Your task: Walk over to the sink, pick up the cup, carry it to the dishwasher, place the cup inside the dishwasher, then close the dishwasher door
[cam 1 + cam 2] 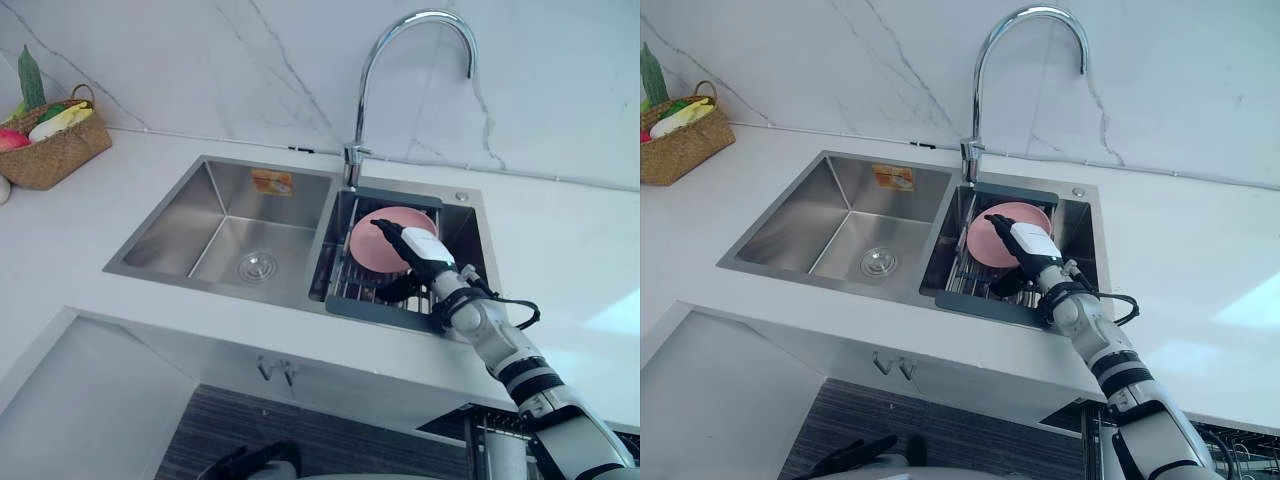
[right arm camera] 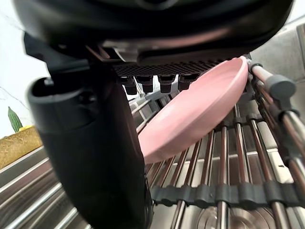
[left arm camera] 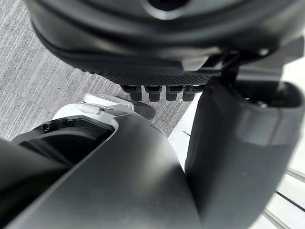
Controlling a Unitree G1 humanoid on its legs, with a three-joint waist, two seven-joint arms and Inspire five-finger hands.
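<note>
Looking down from the head, a steel sink (image 1: 180, 225) with two basins is set into the white tabletop (image 1: 560, 250), and a tall curved tap (image 1: 365, 90) rises behind it. The right-hand basin holds a wire drain rack (image 1: 370, 305) with a pink dish (image 1: 372, 252) propped in it. The right hand (image 1: 425, 250) reaches into that rack, fingers stretched out over the dish and curled round nothing. I cannot pick out the cup among the dark shapes under that hand. A woven basket (image 1: 55, 150) of vegetables stands at the far left of the tabletop. The left hand (image 1: 250, 462) hangs low in front of the cabinet.

From the left wrist, the left hand (image 3: 143, 47) has loose fingers holding nothing, with grey striped floor (image 3: 43, 81) beyond.

From the right wrist, the hand's thumb stands straight and apart from the fingers. Past them the dish leans tilted against the rack's bars.
</note>
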